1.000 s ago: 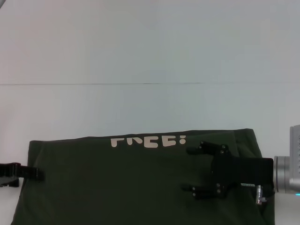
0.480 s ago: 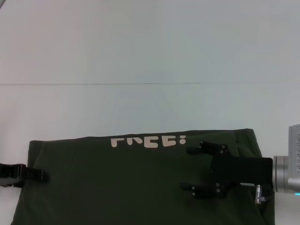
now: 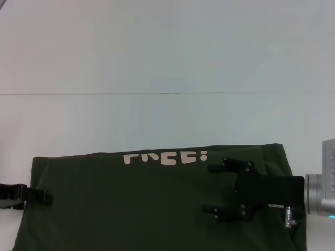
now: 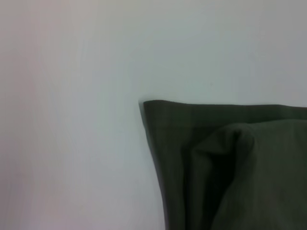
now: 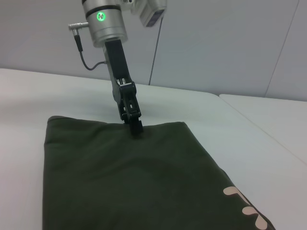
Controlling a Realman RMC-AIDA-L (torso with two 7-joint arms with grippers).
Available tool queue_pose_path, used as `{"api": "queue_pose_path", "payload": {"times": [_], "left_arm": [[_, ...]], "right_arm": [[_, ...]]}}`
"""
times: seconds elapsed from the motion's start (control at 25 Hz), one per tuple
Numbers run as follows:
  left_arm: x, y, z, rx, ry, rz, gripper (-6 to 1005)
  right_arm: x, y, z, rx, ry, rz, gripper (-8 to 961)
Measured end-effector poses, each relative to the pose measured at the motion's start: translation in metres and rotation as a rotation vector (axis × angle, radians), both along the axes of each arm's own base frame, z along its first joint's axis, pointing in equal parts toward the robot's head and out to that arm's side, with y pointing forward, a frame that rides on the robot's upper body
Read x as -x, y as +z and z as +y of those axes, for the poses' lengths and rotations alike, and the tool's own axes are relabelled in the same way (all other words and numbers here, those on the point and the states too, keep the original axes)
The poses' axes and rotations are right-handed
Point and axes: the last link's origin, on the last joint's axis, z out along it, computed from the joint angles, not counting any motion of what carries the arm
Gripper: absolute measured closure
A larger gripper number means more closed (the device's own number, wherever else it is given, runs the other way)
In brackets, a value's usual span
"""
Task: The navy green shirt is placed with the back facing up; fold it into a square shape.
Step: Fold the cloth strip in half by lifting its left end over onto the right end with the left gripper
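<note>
Right gripper (image 3: 209, 189) sat over the shirt (image 3: 131, 204) right half, jaws spread wide, holding nothing. Left gripper (image 3: 44, 197) was at the shirt's left edge, fingers pinched together at the fabric; whether it actually had cloth, can't tell. Shirt lay flat at the near table (image 3: 167, 63) edge, partly folded, lettering (image 3: 165, 157) along the far edge. Likely mid-fold; next move probably needs both grippers gripping an edge before lifting it over.

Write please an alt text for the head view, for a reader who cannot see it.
A navy green shirt lies flat on a white table, with cream lettering along its far edge. The right gripper hovers over its right part with jaws open, while the left gripper meets its left edge.
</note>
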Motion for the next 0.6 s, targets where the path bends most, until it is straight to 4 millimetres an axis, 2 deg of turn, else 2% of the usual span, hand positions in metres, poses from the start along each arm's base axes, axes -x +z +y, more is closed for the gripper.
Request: {"api": "queue_pose_path", "payload": {"times": [0.6], "left_arm": [[-0.0015, -0.0033, -0.0004, 0.012, 0.001, -0.009, 103]], "right_arm": [[0.0002, 0.0000, -0.0002, 0.004, -0.004, 0.003, 33]]}}
